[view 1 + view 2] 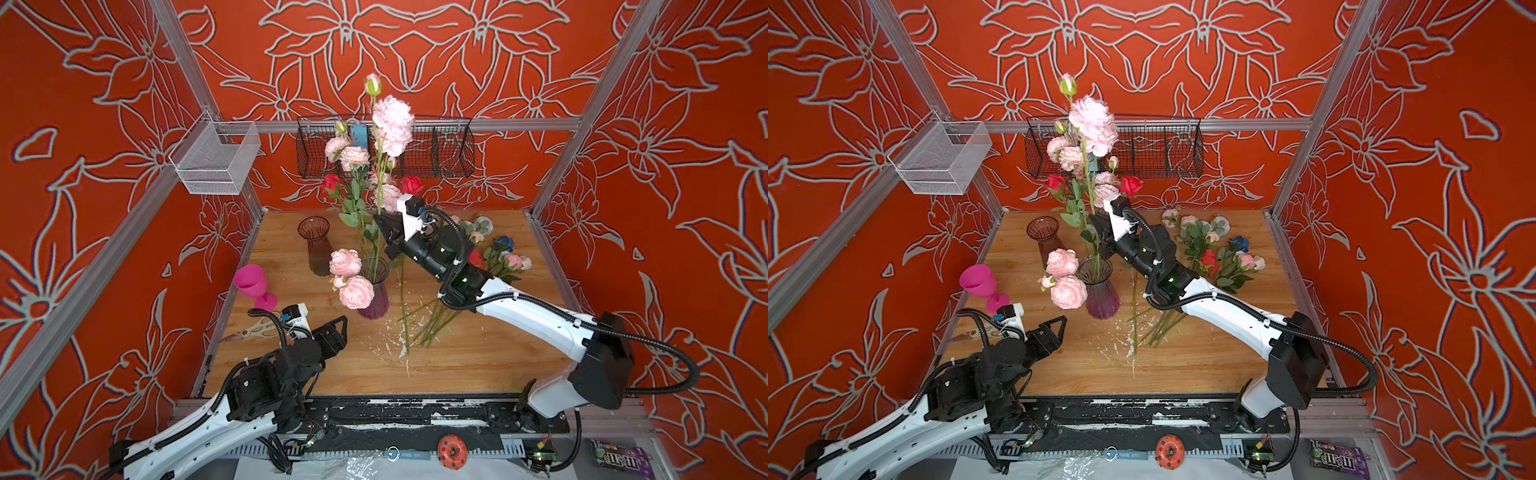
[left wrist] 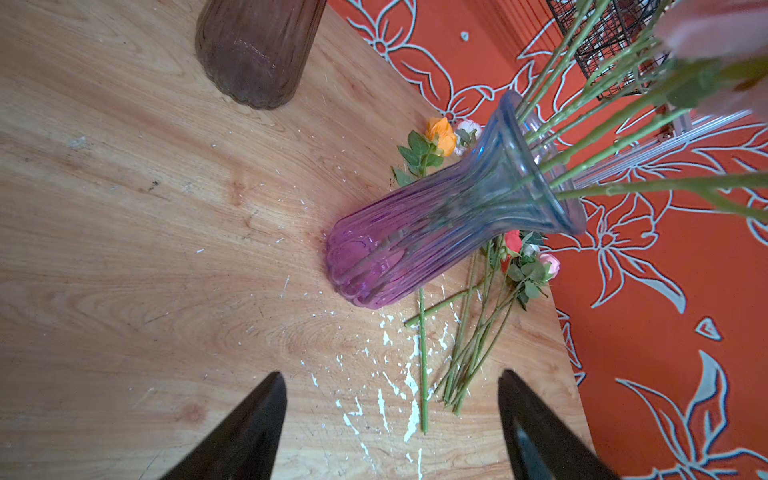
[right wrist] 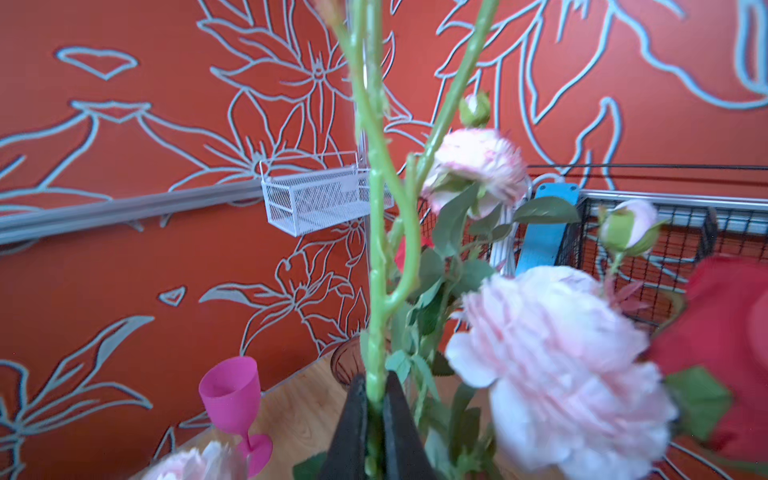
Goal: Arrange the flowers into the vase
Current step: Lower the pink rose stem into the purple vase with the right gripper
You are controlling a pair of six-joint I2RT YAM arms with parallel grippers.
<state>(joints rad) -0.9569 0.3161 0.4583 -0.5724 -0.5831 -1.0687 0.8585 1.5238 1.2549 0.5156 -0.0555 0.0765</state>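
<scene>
Several flowers stand in the purple vase at mid-frame in both top views, while loose flowers lie on the table to its right, the right claw pinches a tall green stem just above the vase mouth, and the left claw gapes wide and empty at lower left.

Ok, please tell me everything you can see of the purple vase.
The purple vase is ribbed clear glass, purple at its rounded base and paler bluish toward the flared mouth. It stands upright on the wooden table, near the middle. Several green stems stand in it, and pink blooms hang beside its rim. The right gripper is shut on a tall stem above the mouth.
</scene>
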